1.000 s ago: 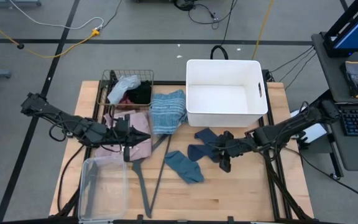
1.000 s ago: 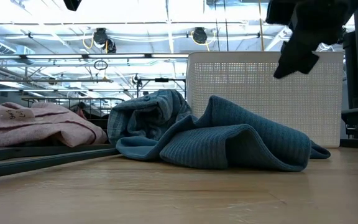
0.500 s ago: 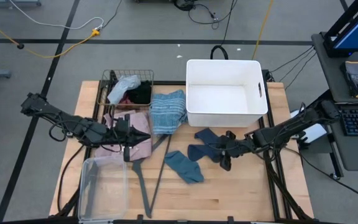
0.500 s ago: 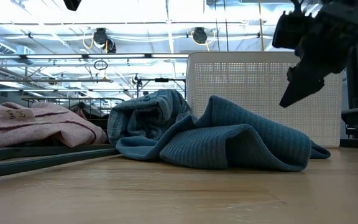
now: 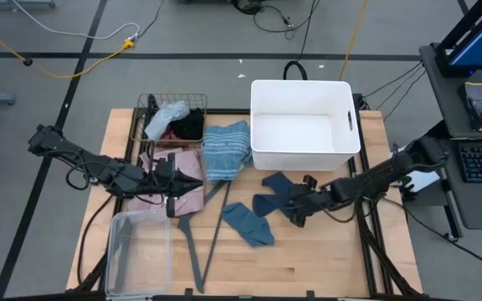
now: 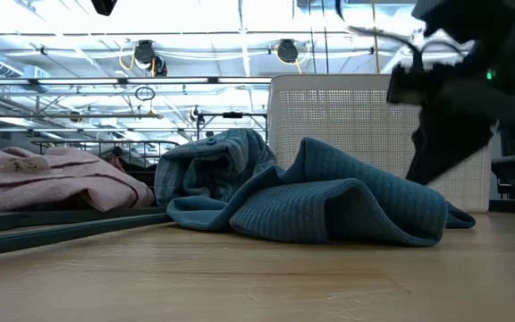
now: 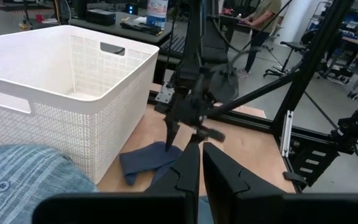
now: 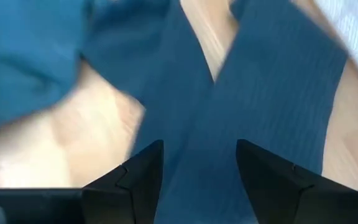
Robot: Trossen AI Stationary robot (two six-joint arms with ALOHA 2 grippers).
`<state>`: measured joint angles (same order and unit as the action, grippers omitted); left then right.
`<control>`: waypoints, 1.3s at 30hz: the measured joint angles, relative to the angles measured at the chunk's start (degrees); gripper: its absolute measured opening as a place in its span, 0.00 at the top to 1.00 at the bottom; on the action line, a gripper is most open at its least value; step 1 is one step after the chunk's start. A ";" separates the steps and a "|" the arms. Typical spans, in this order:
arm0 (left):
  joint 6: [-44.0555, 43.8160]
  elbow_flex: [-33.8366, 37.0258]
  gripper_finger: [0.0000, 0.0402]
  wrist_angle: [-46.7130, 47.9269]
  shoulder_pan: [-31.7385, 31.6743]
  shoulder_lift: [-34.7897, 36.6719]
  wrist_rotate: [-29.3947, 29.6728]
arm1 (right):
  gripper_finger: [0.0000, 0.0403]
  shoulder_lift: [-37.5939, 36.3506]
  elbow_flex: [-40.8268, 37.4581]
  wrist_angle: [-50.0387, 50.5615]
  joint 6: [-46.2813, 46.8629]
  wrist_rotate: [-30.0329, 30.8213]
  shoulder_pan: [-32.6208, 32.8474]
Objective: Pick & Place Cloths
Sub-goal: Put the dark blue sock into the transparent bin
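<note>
- Right end effector is down over the navy cloth in the middle of the tabletop, fingers about half open with the fabric between them, nothing gripped.
- Left end effector hangs over the pink checked shirt, fingers pinched almost together and not gripping anything.
- Teal cloth lies rumpled just beside the navy one, nearer the front edge.
- Blue striped garment sits touching the white bin, which is right behind the navy piece, so things are tight there.
- Wire basket at the back holds a pale grey-blue piece plus black and maroon bits.
- Grey hanger sprawls across the front next to a clear tub.
</note>
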<state>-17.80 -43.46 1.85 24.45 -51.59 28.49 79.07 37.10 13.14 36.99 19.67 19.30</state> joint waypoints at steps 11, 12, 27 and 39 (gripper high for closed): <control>-0.49 0.00 0.95 0.00 0.02 0.00 0.00 | 0.55 11.96 0.22 -0.06 10.84 1.37 0.39; -0.50 0.00 0.95 0.00 0.02 0.00 0.00 | 0.57 12.26 0.22 0.00 11.81 1.19 0.52; 2.70 -0.02 0.95 0.05 0.00 0.00 0.00 | 0.97 4.12 -0.22 -1.84 15.51 -4.49 1.45; 10.58 -0.02 0.95 0.01 0.02 -0.02 3.21 | 0.98 -8.30 -0.20 -13.49 14.38 -5.58 1.46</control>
<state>-7.22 -43.48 1.86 24.47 -51.62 31.70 70.77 36.91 -0.34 51.37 14.09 20.75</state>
